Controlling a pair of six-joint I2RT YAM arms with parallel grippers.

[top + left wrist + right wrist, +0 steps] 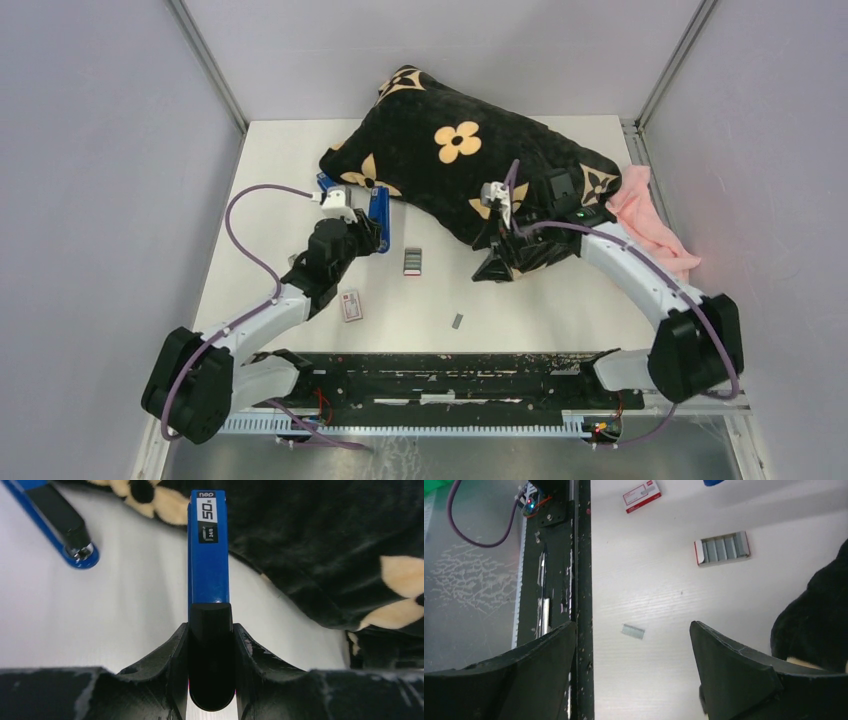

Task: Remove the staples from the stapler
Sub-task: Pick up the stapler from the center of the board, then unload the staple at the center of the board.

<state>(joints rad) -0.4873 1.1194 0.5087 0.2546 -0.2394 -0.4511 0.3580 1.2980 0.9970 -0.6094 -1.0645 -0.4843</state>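
Left wrist view: the left claw (211, 635) is clamped tight on the black rear end of the blue metal stapler (208, 555). The stapler points straight up the frame over the white counter (125, 605), its nose just beside the black plush pillow with tan flowers (310, 555). Over to the top external view: the right claw (497, 262) hangs near centre, fingers spread wide, gripping nothing. One short silvery strip of staples (633, 631) lies loose on the counter, lower centre of the right wrist view. Higher up that frame sit an open red-edged tray of grey strips (722, 548) and a small white-and-red box (641, 495).
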